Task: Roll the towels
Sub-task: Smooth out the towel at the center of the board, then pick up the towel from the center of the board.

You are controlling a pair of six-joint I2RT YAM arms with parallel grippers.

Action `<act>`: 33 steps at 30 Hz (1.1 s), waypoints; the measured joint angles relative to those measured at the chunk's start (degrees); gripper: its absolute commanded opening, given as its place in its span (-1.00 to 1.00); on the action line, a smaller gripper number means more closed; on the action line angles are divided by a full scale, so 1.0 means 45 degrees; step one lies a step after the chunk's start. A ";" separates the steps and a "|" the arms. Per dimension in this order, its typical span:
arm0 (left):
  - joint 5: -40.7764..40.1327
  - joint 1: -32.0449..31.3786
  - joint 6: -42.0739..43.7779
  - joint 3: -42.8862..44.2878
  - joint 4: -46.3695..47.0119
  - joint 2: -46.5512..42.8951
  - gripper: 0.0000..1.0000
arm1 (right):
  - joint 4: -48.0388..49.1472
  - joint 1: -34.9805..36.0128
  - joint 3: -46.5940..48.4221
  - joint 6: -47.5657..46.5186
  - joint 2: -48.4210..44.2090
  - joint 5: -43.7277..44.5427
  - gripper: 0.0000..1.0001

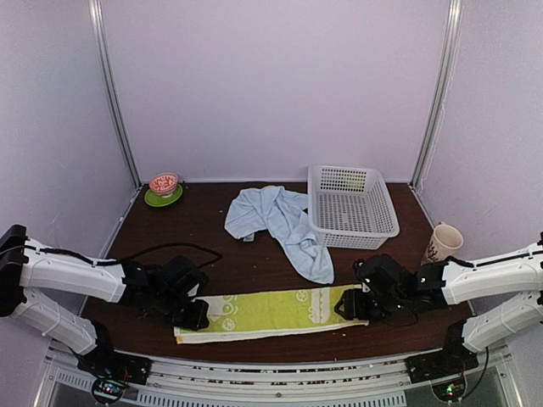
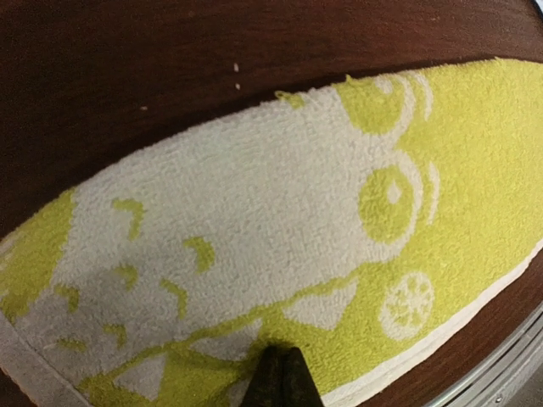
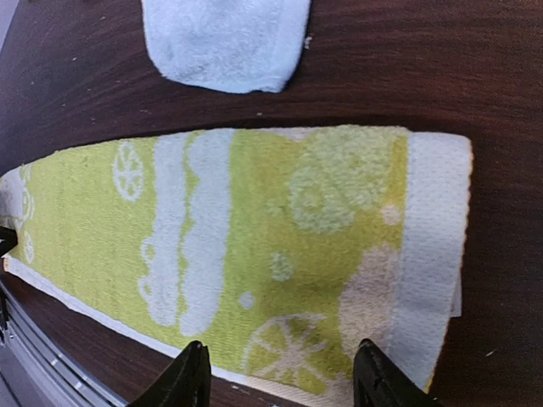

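Note:
The yellow-green patterned towel lies flat as a long strip near the table's front edge. My left gripper rests on its left end. In the left wrist view the gripper is shut, its tips pressed onto the towel, and no fold shows between them. My right gripper is over the towel's right end. In the right wrist view it stands open, its fingers either side of the cloth at the near hem, gripping nothing. The light-blue towel lies crumpled behind, and its corner shows there too.
A white perforated basket stands at the back right, touching the blue towel. A patterned cup sits at the right edge. At the back left is a green saucer with a red bowl. The table's metal front rail runs just below the towel.

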 measured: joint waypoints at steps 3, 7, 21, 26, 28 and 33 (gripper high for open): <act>-0.0010 0.0398 0.0185 0.0000 -0.0015 0.0000 -1.00 | -0.0117 -0.0185 -0.0248 0.0039 0.0257 0.0199 0.13; -0.0044 0.0641 0.0432 0.0005 -0.0029 0.0010 -1.00 | 0.0058 -0.0267 -0.0452 0.0199 0.0418 0.0287 0.13; -0.0534 0.0855 0.1787 0.1525 -0.2827 -0.1647 0.14 | -0.2404 -0.0359 0.0087 0.0253 -0.2467 0.1302 0.37; -0.0894 0.0855 0.1957 0.2414 -0.2919 -0.2181 0.11 | -0.2565 -0.0461 -0.0384 0.0792 -0.2759 0.1341 0.32; -0.1112 0.0855 0.1957 0.2429 -0.2890 -0.2152 0.09 | -0.2463 -0.0476 -0.0835 0.1083 -0.2769 0.1248 0.29; -0.1443 0.0855 0.1943 0.2424 -0.2637 -0.1977 0.06 | -0.1778 -0.0491 -0.1821 0.2025 -0.2589 0.0801 0.20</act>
